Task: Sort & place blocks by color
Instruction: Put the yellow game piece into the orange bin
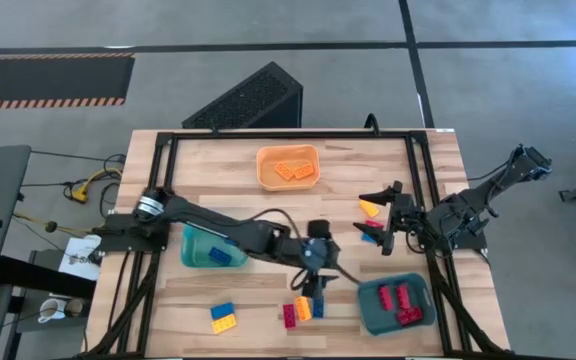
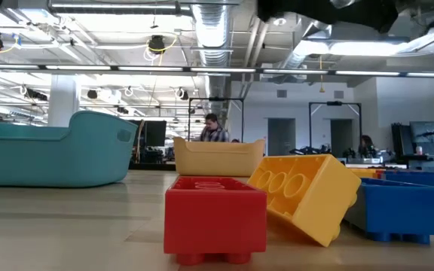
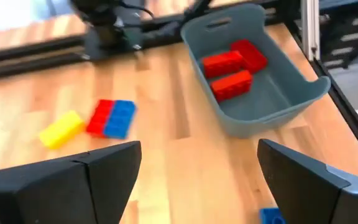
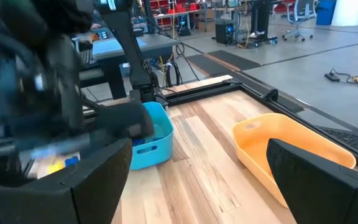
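My left gripper (image 1: 313, 282) (image 3: 199, 149) is open and hovers over a cluster of red (image 1: 290, 316), yellow (image 1: 303, 308) and blue (image 1: 318, 302) blocks near the table's near edge. In the low view the red block (image 2: 214, 214) lies flat, the yellow one (image 2: 307, 192) is tilted, and the blue one (image 2: 401, 207) lies beside it. A corner of a blue block (image 3: 271, 216) shows below the left fingers. My right gripper (image 1: 379, 222) (image 4: 197, 155) is open, beside a yellow block (image 1: 370, 208) (image 3: 61, 129) and a joined red and blue pair (image 1: 370, 236) (image 3: 112, 118).
An orange bin (image 1: 288, 182) at the far side holds orange blocks. A teal bin (image 1: 196, 250) on the left holds a blue block. A dark teal bin (image 1: 373, 310) (image 3: 278, 106) at the near right holds red blocks. A blue and a yellow block (image 1: 223, 318) lie near the front edge.
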`<state>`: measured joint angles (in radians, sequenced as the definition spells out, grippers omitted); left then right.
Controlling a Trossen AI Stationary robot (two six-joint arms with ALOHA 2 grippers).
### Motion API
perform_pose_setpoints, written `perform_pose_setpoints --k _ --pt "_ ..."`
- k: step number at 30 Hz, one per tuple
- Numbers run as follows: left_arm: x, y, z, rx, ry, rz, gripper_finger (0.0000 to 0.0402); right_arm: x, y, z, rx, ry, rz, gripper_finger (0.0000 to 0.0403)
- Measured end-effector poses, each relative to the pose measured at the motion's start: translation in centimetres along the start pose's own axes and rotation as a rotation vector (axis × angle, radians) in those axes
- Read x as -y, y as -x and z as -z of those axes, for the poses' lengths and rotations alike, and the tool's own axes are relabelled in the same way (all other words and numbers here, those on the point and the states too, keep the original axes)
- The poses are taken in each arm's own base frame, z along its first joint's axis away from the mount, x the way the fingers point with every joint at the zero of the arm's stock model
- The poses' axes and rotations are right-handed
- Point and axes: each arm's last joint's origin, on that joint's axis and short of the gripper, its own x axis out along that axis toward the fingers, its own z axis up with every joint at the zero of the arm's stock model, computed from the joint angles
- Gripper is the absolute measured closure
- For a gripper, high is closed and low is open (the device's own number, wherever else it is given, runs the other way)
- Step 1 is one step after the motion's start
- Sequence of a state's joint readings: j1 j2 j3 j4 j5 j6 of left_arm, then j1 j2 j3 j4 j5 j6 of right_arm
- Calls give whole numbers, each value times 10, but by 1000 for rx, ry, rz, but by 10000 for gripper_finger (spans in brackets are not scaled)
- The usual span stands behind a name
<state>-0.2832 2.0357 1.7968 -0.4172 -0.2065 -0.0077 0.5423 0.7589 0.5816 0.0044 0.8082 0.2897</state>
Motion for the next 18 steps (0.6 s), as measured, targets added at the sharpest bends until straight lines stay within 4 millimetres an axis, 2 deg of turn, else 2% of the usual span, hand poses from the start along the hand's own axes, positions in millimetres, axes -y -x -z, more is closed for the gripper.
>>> perform_pose_setpoints --k 6,13,18 --pt "-9 32 30 139 77 -54 93 0 0 0 1 -1 0 8" --pt "-27 70 95 429 261 -52 93 0 0 0 3 -3 -1 8" --pt "-35 95 134 618 374 -32 93 0 0 0 3 -3 0 8"
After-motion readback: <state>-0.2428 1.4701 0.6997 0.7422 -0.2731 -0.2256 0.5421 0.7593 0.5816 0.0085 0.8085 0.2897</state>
